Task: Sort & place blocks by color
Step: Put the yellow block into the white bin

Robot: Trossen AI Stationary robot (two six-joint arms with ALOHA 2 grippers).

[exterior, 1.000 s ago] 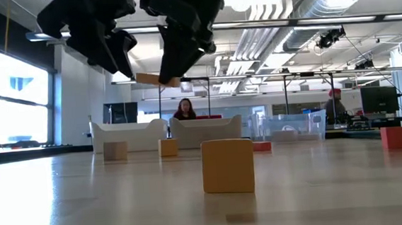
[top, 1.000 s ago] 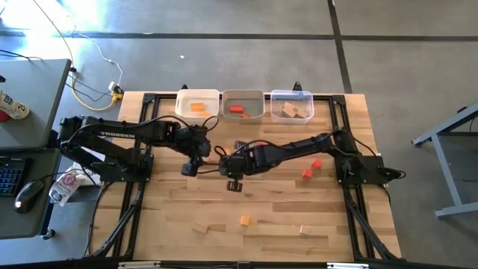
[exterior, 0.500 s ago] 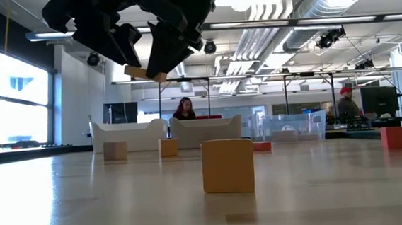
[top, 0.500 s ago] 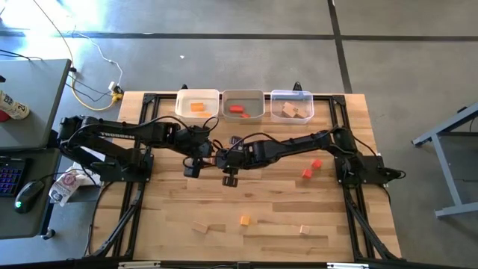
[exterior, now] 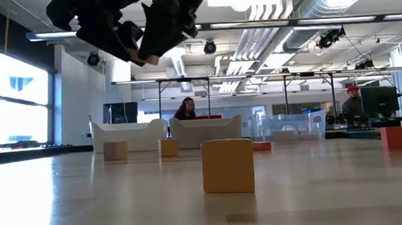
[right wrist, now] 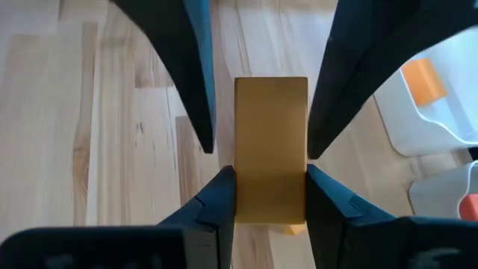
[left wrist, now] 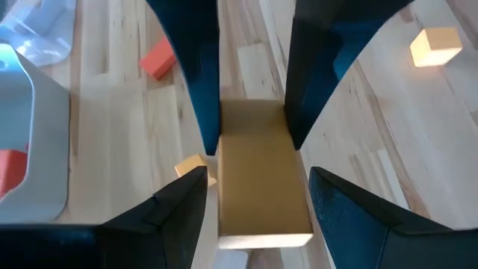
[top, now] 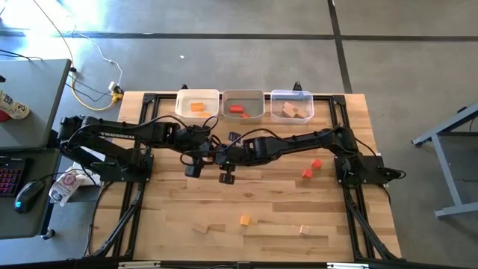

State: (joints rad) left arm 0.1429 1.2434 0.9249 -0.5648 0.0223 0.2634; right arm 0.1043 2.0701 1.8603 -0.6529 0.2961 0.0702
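Note:
An orange bar (right wrist: 270, 142) hangs in the air over the middle of the table, between my two grippers, which meet tip to tip. My right gripper (right wrist: 270, 196) is shut on the bar. My left gripper (left wrist: 258, 200) is open, its fingers on either side of the bar's (left wrist: 261, 172) other end; I cannot tell whether they touch it. In the low view the bar (exterior: 144, 58) shows under both dark grippers. Loose blocks lie on the table: two red (top: 311, 168), one orange (top: 244, 220), two pale (top: 199, 226) (top: 304, 229). My right gripper pinches the bar between its two fingers (right wrist: 222, 196) on the long sides of its near end (right wrist: 270, 190). The fingers come down at a slant from the table's right and lie along the bar. The bar is lifted clear and roughly level, pointing at the left gripper.
Three bins stand along the far edge: a white one (top: 198, 96) with orange pieces, a grey one (top: 244, 94) with red pieces, a clear one (top: 291, 94) with pale pieces. Bare wood lies between the grippers and the near blocks. People show in the room beyond.
My right gripper has carried the bar toward the table's left and somewhat upward, up to the left gripper. The bar's free end now stands between the left gripper's open fingers. The left gripper has hardly moved.

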